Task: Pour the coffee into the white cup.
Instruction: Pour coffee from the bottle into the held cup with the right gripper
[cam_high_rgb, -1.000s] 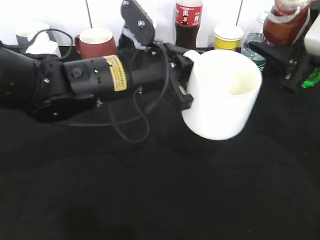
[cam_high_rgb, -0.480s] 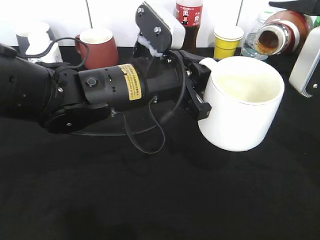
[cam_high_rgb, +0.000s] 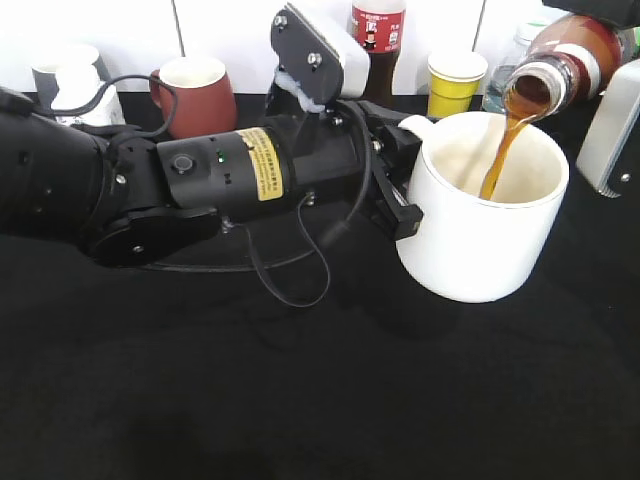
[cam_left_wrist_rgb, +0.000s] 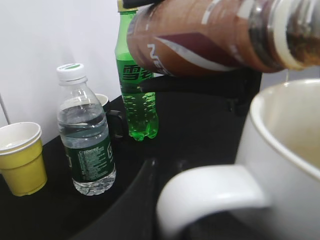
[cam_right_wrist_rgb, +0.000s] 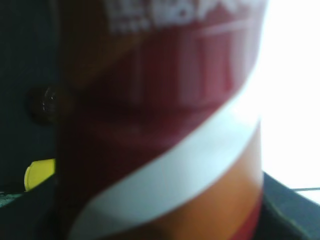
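The white cup (cam_high_rgb: 487, 225) is held above the black table at centre right. My left gripper (cam_high_rgb: 398, 170) is shut on its loop handle (cam_left_wrist_rgb: 210, 197). The coffee bottle (cam_high_rgb: 562, 58), with its orange-brown and red label, is tipped mouth-down over the cup's far right rim, and a brown stream (cam_high_rgb: 497, 150) runs into the cup. The bottle also shows in the left wrist view (cam_left_wrist_rgb: 200, 35) and fills the right wrist view (cam_right_wrist_rgb: 160, 125). My right gripper holds the bottle; its fingers are hidden at the exterior view's top right corner.
Along the back stand a brown-red mug (cam_high_rgb: 195, 92), a tall cola bottle (cam_high_rgb: 377, 45), a yellow paper cup (cam_high_rgb: 455, 78), a clear water bottle (cam_left_wrist_rgb: 85, 132) and a green soda bottle (cam_left_wrist_rgb: 136, 85). A grey cup (cam_high_rgb: 62, 72) stands at back left.
The bottle has tipped further over the cup's rim and coffee now streams into it. The cup, carried right and lower a second ago, has stayed still for the last half second.
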